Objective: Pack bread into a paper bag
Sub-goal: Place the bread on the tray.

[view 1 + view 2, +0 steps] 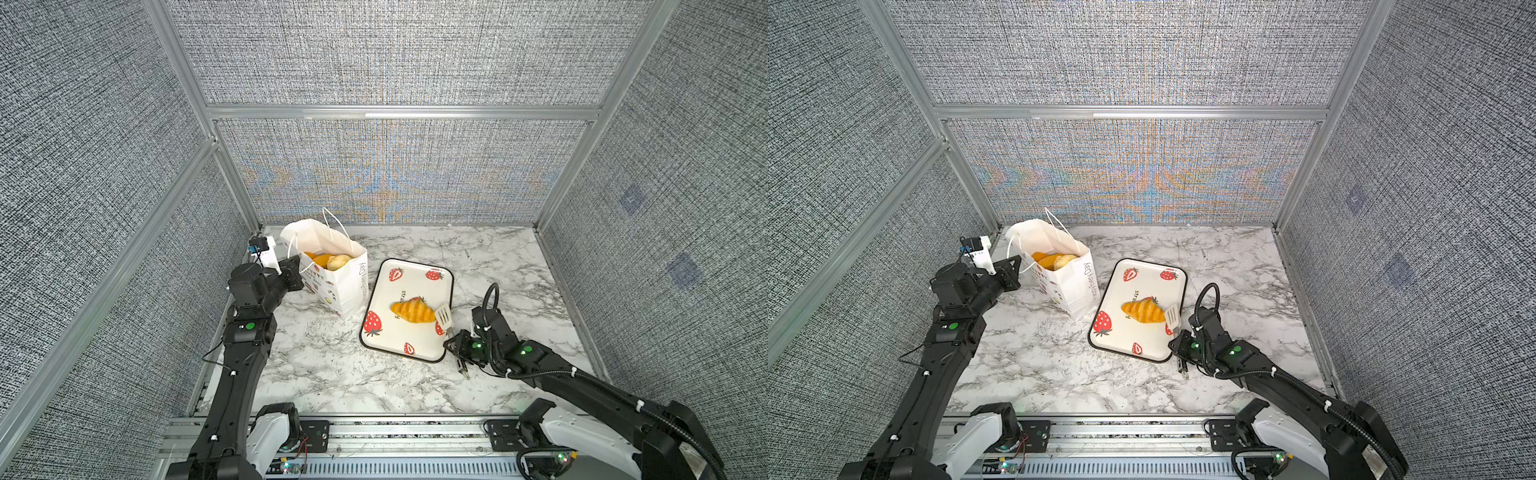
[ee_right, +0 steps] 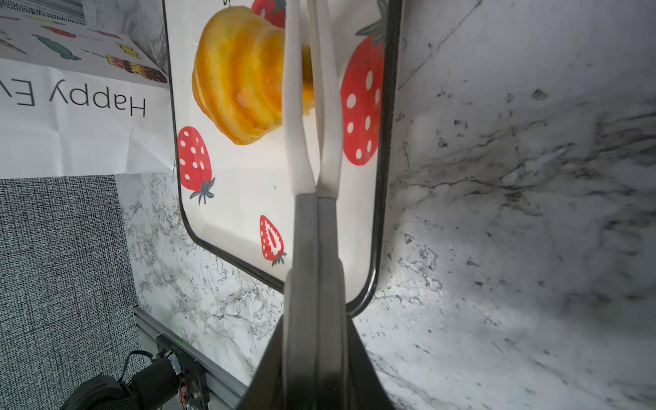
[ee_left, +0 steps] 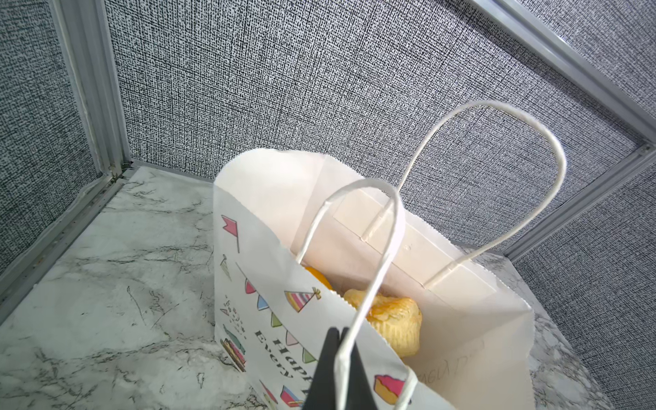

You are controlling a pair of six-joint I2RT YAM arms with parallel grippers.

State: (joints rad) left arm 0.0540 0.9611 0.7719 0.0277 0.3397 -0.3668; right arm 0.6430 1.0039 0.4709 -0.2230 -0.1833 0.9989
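Packing appears nearly done: rolls [image 1: 332, 262] lie in the paper bag [image 1: 345, 291], its cord handle [image 3: 362, 182] pinched by the closed left end effector [image 3: 339, 340], while the right end effector [image 2: 316, 372], clamped on tongs [image 2: 307, 241], holds them at the right end of the only croissant [image 1: 412, 311] left on the tray [image 1: 399, 340].

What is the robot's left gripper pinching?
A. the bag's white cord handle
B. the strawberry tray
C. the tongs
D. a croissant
A: in the left wrist view the left gripper is shut on the white cord handle of the paper bag.
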